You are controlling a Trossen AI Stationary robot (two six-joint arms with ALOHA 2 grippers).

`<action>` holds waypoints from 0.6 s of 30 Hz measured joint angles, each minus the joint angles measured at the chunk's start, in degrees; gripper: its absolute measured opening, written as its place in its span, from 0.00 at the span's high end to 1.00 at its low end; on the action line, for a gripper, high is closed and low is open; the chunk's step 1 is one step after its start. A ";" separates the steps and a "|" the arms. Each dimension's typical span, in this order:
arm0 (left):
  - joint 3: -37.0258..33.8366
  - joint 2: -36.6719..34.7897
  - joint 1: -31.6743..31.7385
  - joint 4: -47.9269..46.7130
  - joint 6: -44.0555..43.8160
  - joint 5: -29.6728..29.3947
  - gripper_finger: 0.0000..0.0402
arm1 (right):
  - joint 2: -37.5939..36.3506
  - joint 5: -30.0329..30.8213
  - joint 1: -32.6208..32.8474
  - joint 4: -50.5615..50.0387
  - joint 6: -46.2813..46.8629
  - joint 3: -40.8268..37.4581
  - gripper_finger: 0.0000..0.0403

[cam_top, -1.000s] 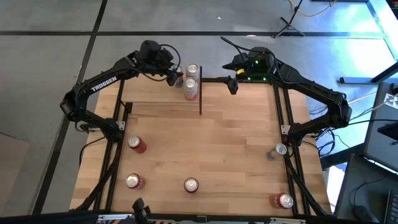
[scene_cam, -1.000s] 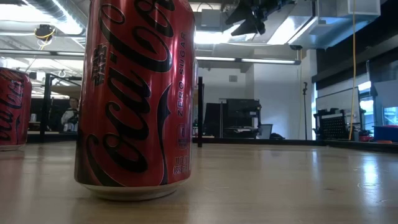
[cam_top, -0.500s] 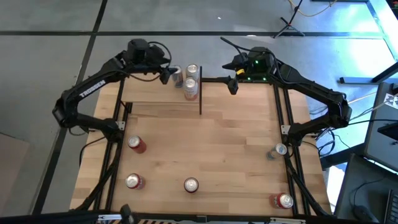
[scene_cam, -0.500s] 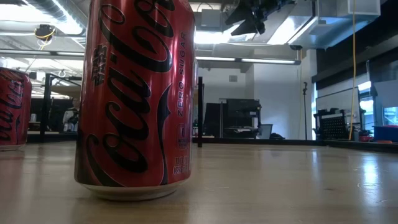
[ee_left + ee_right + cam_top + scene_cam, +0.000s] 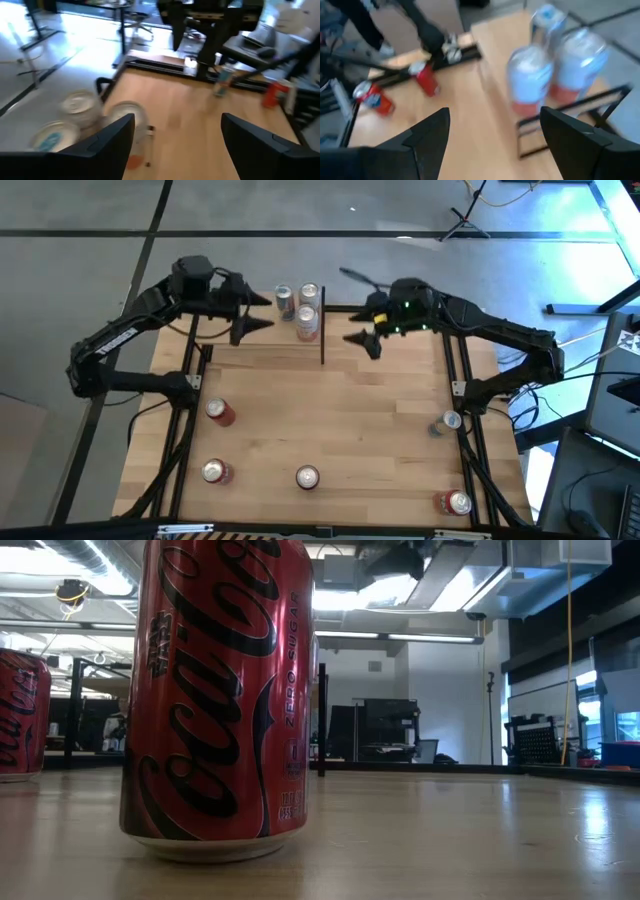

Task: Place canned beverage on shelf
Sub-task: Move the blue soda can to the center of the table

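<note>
Both pincers gape empty: our left pincer [image 5: 248,314] hangs upper left of the frame, our right pincer [image 5: 362,338] upper centre. Three cans [image 5: 302,308] crowd the shelf [image 5: 262,350] at its far right end, leaving room; others wait on the tabletop [image 5: 350,430] below.

Blurred by motion in both wrist views: three can tops [image 5: 80,102] at the shelf corner, labels unreadable; cropped by the low view's top edge: foreground Coca-Cola Zero Sugar can [image 5: 215,700], rim unseen; second red can [image 5: 22,715] cut at the left edge; shelf post [image 5: 321,720] partly hidden behind.
</note>
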 joint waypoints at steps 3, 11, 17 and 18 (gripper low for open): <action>0.00 0.00 -4.27 -1.05 0.00 -0.07 0.29 | -0.07 1.75 4.27 -6.22 3.51 1.53 0.26; -0.02 2.04 -15.90 -1.65 -5.89 -5.53 0.29 | -0.09 1.74 13.53 -18.59 11.60 1.87 0.26; -0.02 3.64 -22.91 -1.32 -13.85 -15.26 0.29 | -4.36 6.60 20.45 -26.78 11.98 1.58 0.26; -0.02 3.88 -23.78 -1.32 -15.84 -16.43 0.29 | -5.67 7.98 21.46 -27.95 12.51 1.25 0.26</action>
